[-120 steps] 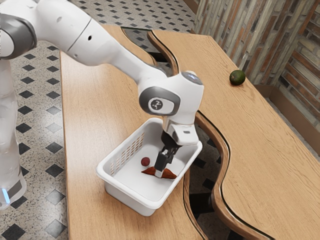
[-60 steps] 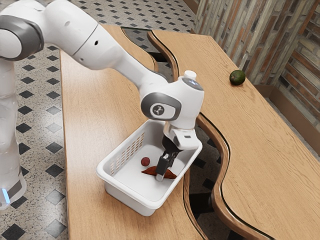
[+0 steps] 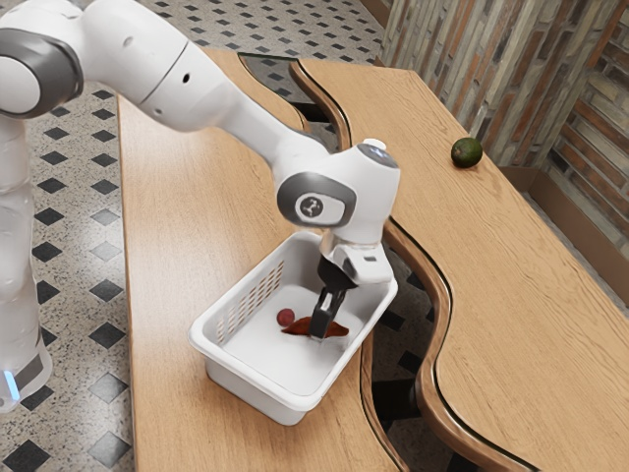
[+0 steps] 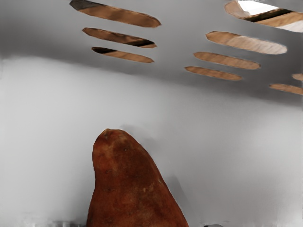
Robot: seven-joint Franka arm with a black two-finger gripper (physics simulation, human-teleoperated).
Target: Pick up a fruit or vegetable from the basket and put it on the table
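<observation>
One reddish-brown sweet potato [image 3: 337, 329] sits clamped in my gripper [image 3: 320, 331], down inside the white basket [image 3: 257, 382]. Near the gripper, toward the exterior view's left, I see a small dark-red fruit [image 3: 285, 317]; well apart from the gripper, a dark green fruit [image 3: 466, 152] rests on the tabletop [image 3: 172, 256].
</observation>
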